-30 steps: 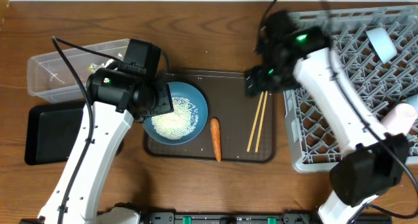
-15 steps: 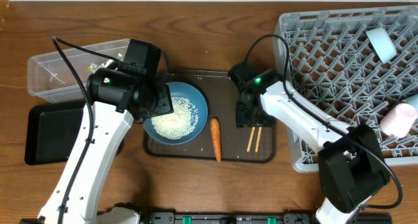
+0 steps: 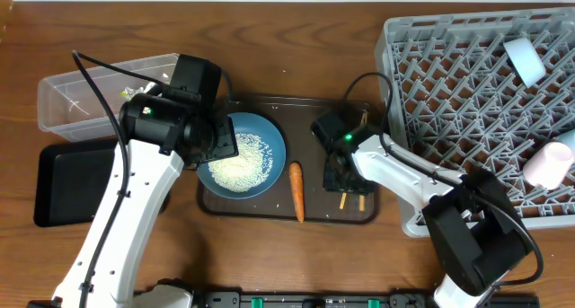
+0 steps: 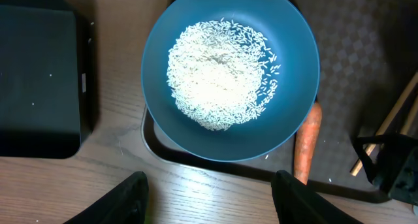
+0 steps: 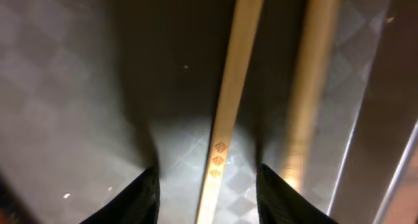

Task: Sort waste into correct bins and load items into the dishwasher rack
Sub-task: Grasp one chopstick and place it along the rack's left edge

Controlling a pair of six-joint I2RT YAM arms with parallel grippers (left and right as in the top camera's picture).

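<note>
Right claw [image 3: 347, 176] low over the chopsticks [image 3: 341, 201] — carrot [image 3: 296, 191] beside the blue bowl [image 3: 244, 137].

The overhead view is bright and evenly lit from above, sharp across the table [image 3: 296, 48]. Shadows under the arms are soft and faint. The pale rack [image 3: 467, 74] shows no glare.

The left wrist view is clear on the bowl [image 4: 287, 87] and each grain of rice [image 4: 219, 77]. The left fingers [image 4: 127, 201] at the bottom edge are dark and soft.

The right wrist view is dim and very close. The chopsticks [image 5: 228, 100] are blurred, with only a small printed mark near focus. A pale patch of light lies on the tray [image 5: 65, 87] between the black, featureless right fingers [image 5: 140, 194].
</note>
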